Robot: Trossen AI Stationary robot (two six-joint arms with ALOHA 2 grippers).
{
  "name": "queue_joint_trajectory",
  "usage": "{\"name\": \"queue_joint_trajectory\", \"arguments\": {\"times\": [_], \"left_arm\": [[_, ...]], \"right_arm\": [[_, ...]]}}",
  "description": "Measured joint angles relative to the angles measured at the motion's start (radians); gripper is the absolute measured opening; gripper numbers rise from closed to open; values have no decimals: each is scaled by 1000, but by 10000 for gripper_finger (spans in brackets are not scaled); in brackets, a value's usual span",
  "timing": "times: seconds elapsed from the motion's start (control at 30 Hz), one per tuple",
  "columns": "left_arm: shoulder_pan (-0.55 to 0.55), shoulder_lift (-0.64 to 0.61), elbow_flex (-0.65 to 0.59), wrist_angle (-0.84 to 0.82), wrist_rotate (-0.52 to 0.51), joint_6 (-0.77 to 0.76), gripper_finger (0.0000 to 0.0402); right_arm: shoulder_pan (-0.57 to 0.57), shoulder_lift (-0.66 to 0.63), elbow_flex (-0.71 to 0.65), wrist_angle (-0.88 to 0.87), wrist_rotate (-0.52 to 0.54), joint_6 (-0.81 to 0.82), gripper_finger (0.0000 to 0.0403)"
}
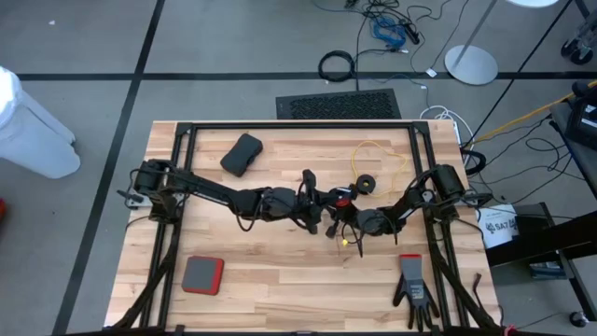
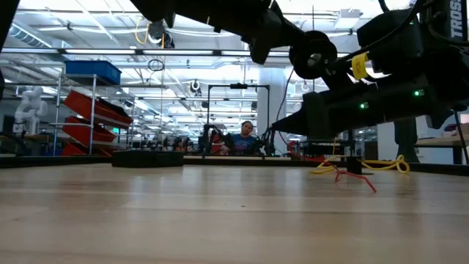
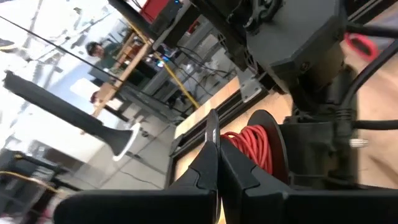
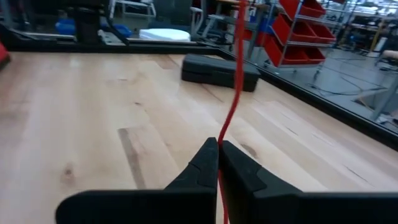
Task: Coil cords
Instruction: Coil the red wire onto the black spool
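High view: left gripper (image 1: 315, 211) and right gripper (image 1: 343, 227) close together above the middle of the wooden table (image 1: 280, 280), a red-wound reel (image 1: 342, 198) just between the two arm ends. Yellow cord (image 1: 381, 149) looped loosely on the boards toward the far right part of the table, its small black reel (image 1: 366, 185) lying just beside the loop. Elsewhere: a dark case (image 1: 242, 155) far left of centre, a red-and-grey pad (image 1: 201, 274) near left, a grey glove (image 1: 413, 286) near right.

Low view: both arms overhead, a black reel (image 2: 313, 53) held up in the air between them. Yellow cord (image 2: 381, 165) lying flat on the table at the right, a thin red cord (image 2: 355, 178) trailing on the boards just in front of it. A person (image 2: 244, 139) seated far back in the room.

Left wrist view: fingers (image 3: 202, 168) pressed together, closed, tips right beside the reel wound with red cord (image 3: 255, 146); whether anything is pinched, impossible to tell.

Right wrist view: fingers (image 4: 239, 165) closed on the red cord (image 4: 237, 68), which rises taut from between the tips. Dark case (image 4: 219, 73) resting on the table beyond.
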Motion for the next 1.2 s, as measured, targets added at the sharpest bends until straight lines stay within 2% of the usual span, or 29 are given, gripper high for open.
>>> {"name": "queue_joint_trajectory", "arguments": {"times": [0.27,0.4,0.53,0.67,0.93,1.1,1.2], "left_arm": [[54,-88,0,-199,168,-159,1],[88,-118,1,-367,270,-184,1],[117,-133,-2,-537,384,-184,1],[135,-134,-2,-638,360,-160,1],[133,-135,-2,-610,204,-74,1],[133,-135,-2,-564,198,-73,1],[133,-135,-2,-560,197,-47,1]], "right_arm": [[8,0,-24,33,64,-4,0],[14,0,-27,35,111,-3,0],[12,-12,-27,33,112,-3,0],[14,-54,-26,7,102,-4,0],[13,-165,-26,-235,101,82,0],[13,-217,-26,-377,104,151,0],[19,-234,-26,-392,107,154,0]]}}
